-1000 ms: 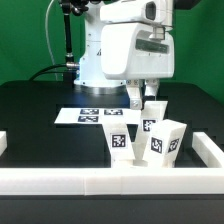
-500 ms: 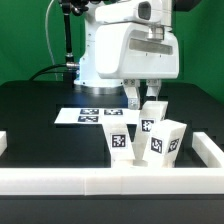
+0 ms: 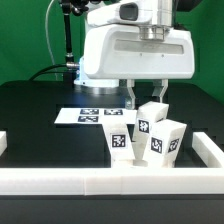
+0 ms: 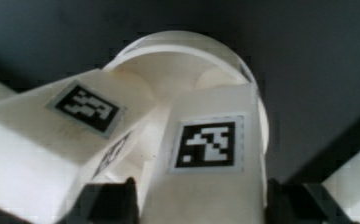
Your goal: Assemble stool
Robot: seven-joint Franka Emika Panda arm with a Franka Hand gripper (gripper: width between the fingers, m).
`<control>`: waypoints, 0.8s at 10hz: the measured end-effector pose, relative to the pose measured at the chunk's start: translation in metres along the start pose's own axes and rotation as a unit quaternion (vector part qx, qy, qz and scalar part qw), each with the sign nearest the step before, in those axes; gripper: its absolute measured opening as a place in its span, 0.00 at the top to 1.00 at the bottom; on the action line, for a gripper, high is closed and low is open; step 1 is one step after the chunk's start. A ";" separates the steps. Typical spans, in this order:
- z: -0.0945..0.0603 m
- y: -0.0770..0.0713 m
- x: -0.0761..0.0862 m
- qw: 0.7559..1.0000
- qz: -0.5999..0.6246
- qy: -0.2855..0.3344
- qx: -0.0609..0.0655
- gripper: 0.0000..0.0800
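Note:
My gripper (image 3: pixel 147 101) is shut on a white blocky stool leg (image 3: pixel 151 117) that stands upright and carries a black-and-white tag. Two more tagged legs stand just in front of it, one toward the exterior view's left (image 3: pixel 120 139) and one toward its right (image 3: pixel 165 140). What they stand on is partly hidden behind the front rail, but some of the seat disc shows between them. In the wrist view the held leg (image 4: pixel 209 140) runs between the two dark fingers (image 4: pixel 115 205) of my gripper (image 4: pixel 209 206). A neighbouring leg (image 4: pixel 88 108) lies close beside it.
A long white border rail (image 3: pixel 110 181) runs along the table's front, with short pieces at the exterior view's left (image 3: pixel 3 143) and right (image 3: pixel 208 150). The marker board (image 3: pixel 88 115) lies flat behind the legs. A black pole (image 3: pixel 67 40) and the arm's base stand at the back.
The hand has turned about its upright axis while staying over the same spot, still shut on the leg. The two front legs have not moved.

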State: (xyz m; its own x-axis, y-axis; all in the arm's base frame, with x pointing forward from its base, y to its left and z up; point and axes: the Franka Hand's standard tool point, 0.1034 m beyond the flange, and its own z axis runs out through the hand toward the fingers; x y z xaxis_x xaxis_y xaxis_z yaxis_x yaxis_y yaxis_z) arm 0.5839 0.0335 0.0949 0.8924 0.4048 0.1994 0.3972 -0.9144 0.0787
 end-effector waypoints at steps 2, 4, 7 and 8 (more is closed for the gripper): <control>0.001 -0.005 0.001 0.996 0.084 0.001 0.004 0.56; 0.002 -0.010 0.003 0.988 0.152 0.001 0.006 0.56; 0.003 -0.012 0.004 0.967 0.254 0.002 0.012 0.56; 0.003 -0.011 0.003 0.960 0.278 0.002 0.013 0.56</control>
State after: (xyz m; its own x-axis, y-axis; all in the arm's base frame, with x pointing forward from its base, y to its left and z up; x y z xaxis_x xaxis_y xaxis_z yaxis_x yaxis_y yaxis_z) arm 0.5829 0.0451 0.0913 0.9673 -0.1461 0.2074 -0.1351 -0.9886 -0.0663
